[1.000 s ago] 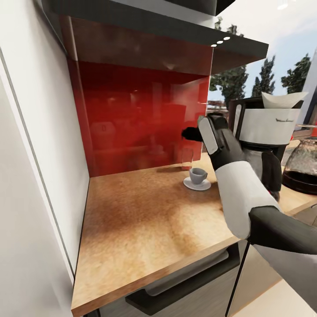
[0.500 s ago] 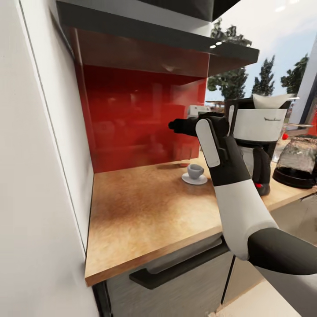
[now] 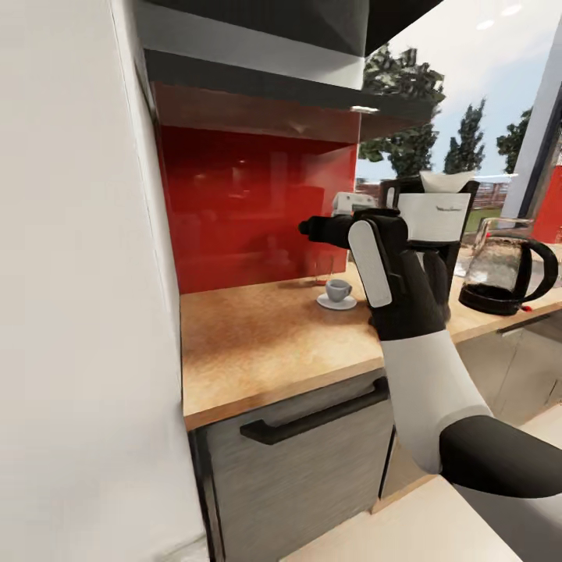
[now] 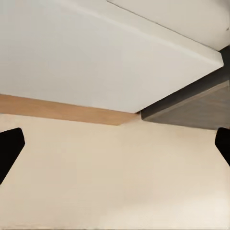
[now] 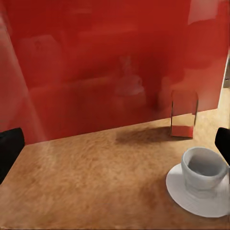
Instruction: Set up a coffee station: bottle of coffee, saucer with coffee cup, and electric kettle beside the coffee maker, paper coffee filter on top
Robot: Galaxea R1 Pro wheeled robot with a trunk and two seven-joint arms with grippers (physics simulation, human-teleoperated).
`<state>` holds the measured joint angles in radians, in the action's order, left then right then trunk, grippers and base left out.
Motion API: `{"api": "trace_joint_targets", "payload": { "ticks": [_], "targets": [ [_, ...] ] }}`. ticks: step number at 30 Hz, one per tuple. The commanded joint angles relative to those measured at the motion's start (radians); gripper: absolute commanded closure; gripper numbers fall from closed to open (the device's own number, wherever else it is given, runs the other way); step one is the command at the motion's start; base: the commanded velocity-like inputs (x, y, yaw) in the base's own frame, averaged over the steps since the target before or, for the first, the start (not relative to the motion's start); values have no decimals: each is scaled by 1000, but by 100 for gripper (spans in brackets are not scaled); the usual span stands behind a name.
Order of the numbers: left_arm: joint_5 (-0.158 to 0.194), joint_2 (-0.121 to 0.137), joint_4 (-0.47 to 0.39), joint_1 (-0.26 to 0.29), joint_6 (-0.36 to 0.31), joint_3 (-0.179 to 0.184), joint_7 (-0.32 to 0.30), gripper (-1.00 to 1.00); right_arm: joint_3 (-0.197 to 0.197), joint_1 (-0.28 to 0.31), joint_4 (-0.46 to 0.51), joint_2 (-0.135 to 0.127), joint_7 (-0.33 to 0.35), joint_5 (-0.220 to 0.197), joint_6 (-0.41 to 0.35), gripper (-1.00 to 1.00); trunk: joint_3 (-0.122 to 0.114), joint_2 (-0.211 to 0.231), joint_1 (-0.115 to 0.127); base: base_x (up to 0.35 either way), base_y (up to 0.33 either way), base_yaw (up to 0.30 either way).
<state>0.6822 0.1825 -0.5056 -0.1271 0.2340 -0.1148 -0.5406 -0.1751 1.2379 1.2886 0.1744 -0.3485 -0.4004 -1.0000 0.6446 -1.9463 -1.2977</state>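
On the wooden countertop [image 3: 265, 343], against the red backsplash [image 3: 242, 203], the coffee cup [image 3: 338, 289] sits on its saucer [image 3: 336, 302], with a clear glass bottle [image 5: 184, 114] just behind at about 11 o'clock. The coffee maker [image 3: 437, 234] stands at the cup's 3 o'clock, a paper filter [image 3: 446, 182] on top, and the electric kettle [image 3: 506, 267] further right. The right gripper [image 3: 316, 229] hangs raised above the cup, fingers spread and empty. The left gripper's [image 4: 115, 148] fingertips are also wide apart, over pale flooring.

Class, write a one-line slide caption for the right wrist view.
Coffee cup on its saucer on the wooden countertop, before a red backsplash.
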Motion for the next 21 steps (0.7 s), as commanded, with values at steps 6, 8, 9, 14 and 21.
{"api": "trace_joint_targets", "payload": {
  "ticks": [6, 8, 9, 14, 21],
  "targets": [
    [8, 0, -1, 0, -2, 0, -6, -100, -1, -36, 3, 0, -9, -11, 0, -100, 1, -1, 1, -333, 0, 0],
    [8, 0, -1, 0, -2, 0, -6, -100, 0, -46, 11, 0, -9, -11, 0, -100, 1, -1, 1, -334, 0, 0],
    [8, 0, -1, 0, -2, 0, -6, -100, 0, -53, 21, 0, -9, -11, 0, -100, 1, -1, 1, -334, 0, 0],
    [8, 0, 0, 0, -2, 0, -6, -100, 0, -74, 66, 0, -9, -11, -1, -100, 1, -1, 1, -333, 0, 0],
    [8, 0, 1, 0, -3, 0, -6, -100, 0, -83, 86, 0, -9, -11, -2, -100, 1, -1, 1, -334, 0, 0]
  ]
}}
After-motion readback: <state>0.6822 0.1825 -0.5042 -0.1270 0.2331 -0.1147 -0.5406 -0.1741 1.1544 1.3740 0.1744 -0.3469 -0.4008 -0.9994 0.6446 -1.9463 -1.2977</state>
